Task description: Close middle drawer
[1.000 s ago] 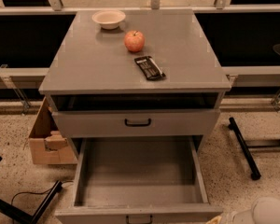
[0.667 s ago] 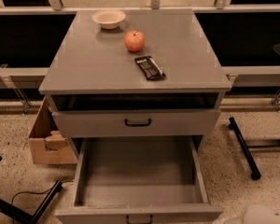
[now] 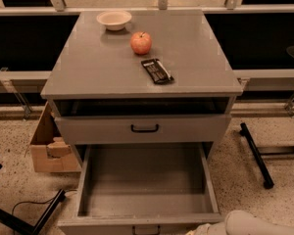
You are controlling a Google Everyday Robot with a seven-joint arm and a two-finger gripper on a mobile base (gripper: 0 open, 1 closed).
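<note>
The middle drawer [image 3: 146, 180] is pulled far out of the grey cabinet, and its deep plain box is empty. Its flat front with a small black loop handle [image 3: 147, 228] sits at the bottom edge of the camera view. Above it is a shorter drawer front [image 3: 186, 128] with its own black handle. The gripper itself is out of view. Only a white part of my arm [image 3: 252, 223] shows at the bottom right, just beside the open drawer's front right corner.
On the cabinet top [image 3: 88, 67] lie a white bowl [image 3: 114, 19], a red apple [image 3: 141, 42] and a dark snack bar [image 3: 157, 70]. A cardboard box [image 3: 46, 146] stands on the floor at left. Black chair legs [image 3: 255, 153] are at right, and a cable and black leg [image 3: 44, 212] at lower left.
The white arm part at the bottom right has sunk lower and stretched left toward the open drawer's front corner. The drawer has not moved.
</note>
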